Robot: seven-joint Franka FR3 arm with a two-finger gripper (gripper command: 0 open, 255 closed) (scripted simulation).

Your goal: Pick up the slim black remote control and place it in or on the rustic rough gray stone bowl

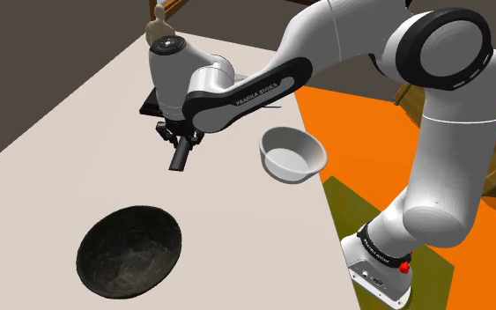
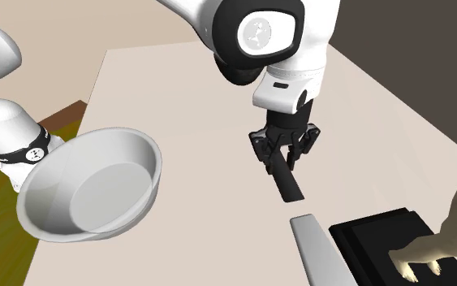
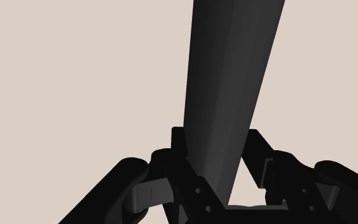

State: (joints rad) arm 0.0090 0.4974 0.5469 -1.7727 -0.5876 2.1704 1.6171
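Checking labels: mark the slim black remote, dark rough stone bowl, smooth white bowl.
Slim black remote control point(image 1: 180, 160): shoulder view, free end.
Dark rough stone bowl point(image 1: 129, 251): shoulder view, bare inside.
Smooth white bowl point(image 2: 97, 195): second exterior view, inner floor.

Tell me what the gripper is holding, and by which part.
The gripper is shut on the slim black remote control, clasping it near one end. The rest of its length sticks out beyond the gripper.

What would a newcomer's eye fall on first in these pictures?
The white arm holds a slim black remote in its black gripper over the pale table. Next come the dark rough bowl at the shoulder view's lower left and a white bowl by the table edge.
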